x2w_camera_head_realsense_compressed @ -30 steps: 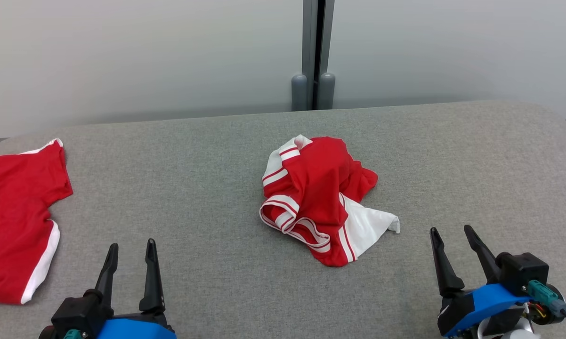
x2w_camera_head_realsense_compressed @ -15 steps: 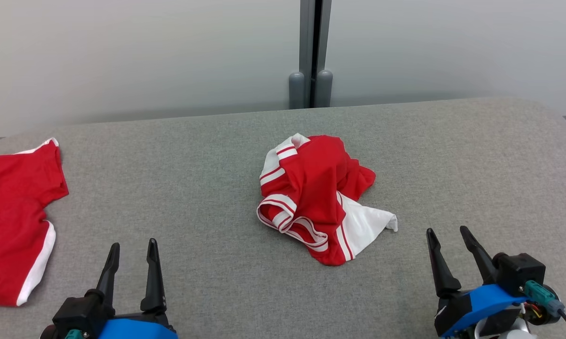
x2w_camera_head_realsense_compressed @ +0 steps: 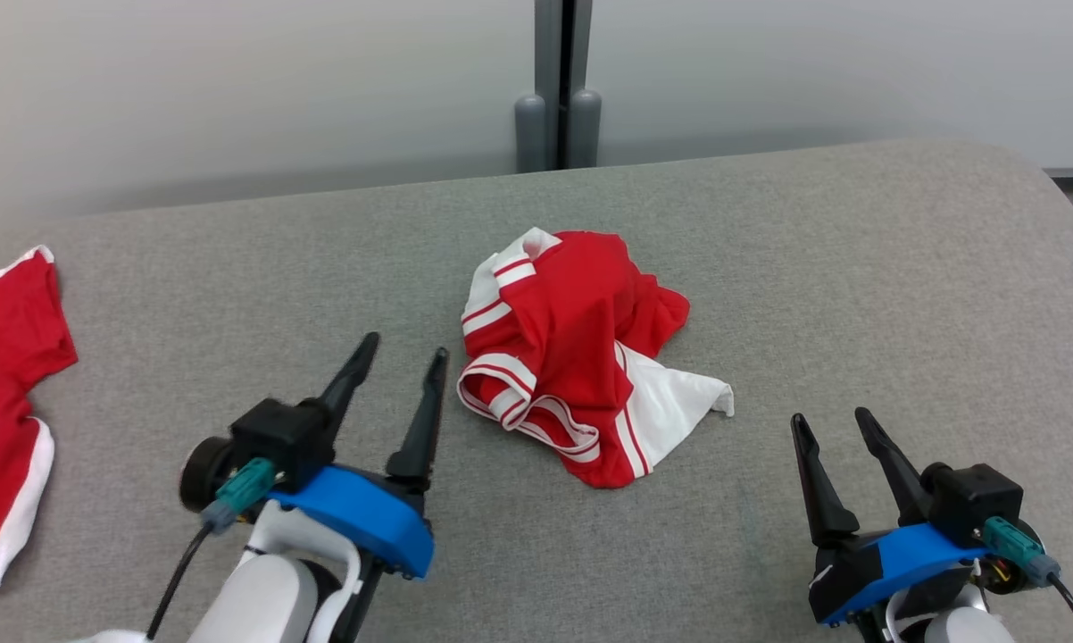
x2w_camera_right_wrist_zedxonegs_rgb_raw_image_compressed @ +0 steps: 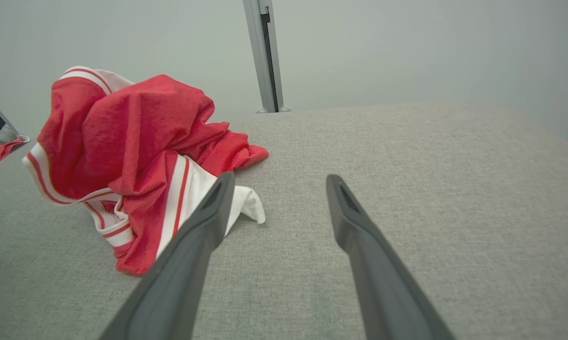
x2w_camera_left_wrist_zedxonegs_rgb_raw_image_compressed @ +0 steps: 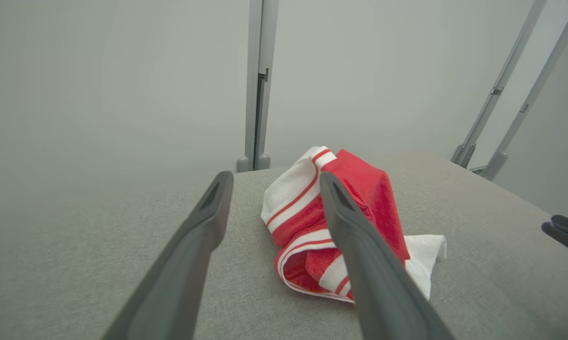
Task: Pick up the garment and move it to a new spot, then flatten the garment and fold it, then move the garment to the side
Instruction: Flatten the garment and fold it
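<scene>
Left tool (x2w_camera_head_realsense_compressed: pixel 406 346), wide-spread, beside crumpled red garment (x2w_camera_head_realsense_compressed: pixel 581 339), white-striped trim.

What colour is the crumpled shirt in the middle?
The crumpled shirt is red with white stripes and panels, clearest in the right wrist view.

surface: grey table (x2w_camera_head_realsense_compressed: pixel 858 268) | centre: crumpled garment (x2w_camera_head_realsense_compressed: pixel 581 348) | left: red shirt (x2w_camera_head_realsense_compressed: pixel 1 357)
</scene>
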